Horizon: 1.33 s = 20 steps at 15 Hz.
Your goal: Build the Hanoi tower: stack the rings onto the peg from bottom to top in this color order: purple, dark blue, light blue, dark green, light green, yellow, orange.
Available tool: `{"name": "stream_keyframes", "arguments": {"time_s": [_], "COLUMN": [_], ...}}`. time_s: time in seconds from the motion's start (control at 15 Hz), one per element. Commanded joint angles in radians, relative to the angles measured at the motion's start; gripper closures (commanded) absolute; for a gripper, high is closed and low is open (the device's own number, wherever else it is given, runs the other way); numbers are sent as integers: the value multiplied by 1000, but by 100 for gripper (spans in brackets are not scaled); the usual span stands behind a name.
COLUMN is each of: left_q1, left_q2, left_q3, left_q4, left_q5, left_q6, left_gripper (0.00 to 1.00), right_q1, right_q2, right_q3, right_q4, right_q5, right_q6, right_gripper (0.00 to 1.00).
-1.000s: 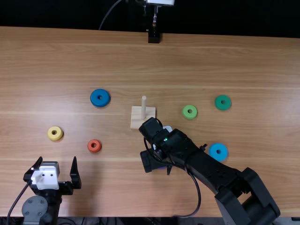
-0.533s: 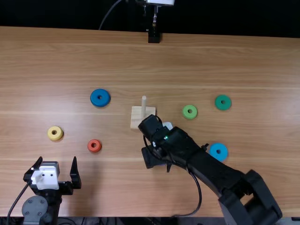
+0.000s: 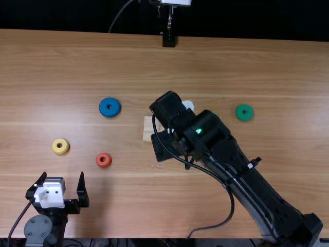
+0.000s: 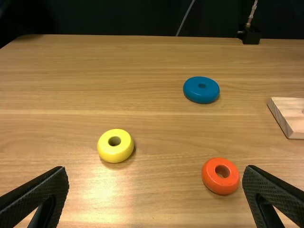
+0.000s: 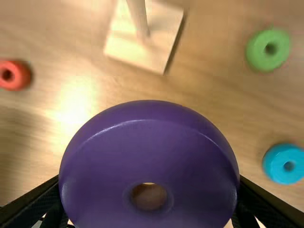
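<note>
The right gripper (image 5: 149,202) has its fingers closed around the purple ring (image 5: 147,152), gripping it by opposite edges, just right of the peg's base (image 3: 149,131) near the middle of the top view. The relation that counts is hole to peg (image 5: 138,18): in the right wrist view the bare peg stands outside the ring's rim, to one side of the hole and roughly square across the line between the fingers. The ring likely has to shift toward the peg and line up above it before being lowered; let go off-centre, it could catch on the tip and tilt.

The right arm is the nearer one. The left gripper (image 3: 62,177) sits wide and empty at the lower left of the top view, with the orange ring (image 3: 103,163) and yellow ring (image 3: 55,149) near it. The dark blue ring (image 3: 104,110), probably next, lies on the counter (image 3: 231,67), upper left of the base.
</note>
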Motion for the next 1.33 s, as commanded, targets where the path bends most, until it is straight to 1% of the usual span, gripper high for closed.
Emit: {"name": "stream_keyframes", "arguments": {"time_s": [0.0, 0.2, 0.4, 0.6, 0.73, 0.87, 1.0, 1.07, 1.27], "left_q1": [-3, -3, -3, -3, -2, -3, -3, -3, -3], "left_q2": [-12, -12, -12, -12, -12, -12, -12, -12, -12], "left_q3": [-105, -105, -105, -105, -105, -105, -105, -105, -105], "left_q4": [-78, -78, -78, -78, -78, -78, -78, -78, -78], "left_q5": [0, 0, 0, -2, -2, -2, 0, 0, 0], "left_q6": [10, 10, 10, 10, 10, 10, 10, 10, 10], "left_gripper": [0, 0, 0, 0, 0, 0, 0, 0, 0], "right_q1": [7, 5, -4, -19, -53, -76, -82, -82, -82], "right_q2": [59, 160, 242, 266, 271, 305, 311, 312, 315], "right_q3": [134, 356, 479, 500, 503, 542, 557, 557, 557], "right_q4": [-42, -119, -123, -118, -110, -105, -105, -99, -73], "right_q5": [16, 16, 16, 16, 16, 16, 16, 16, 16], "right_q6": [1, -6, -8, -6, -8, -12, -39, -45, -45], "right_gripper": [100, 100, 100, 100, 100, 100, 100, 100, 100]}}
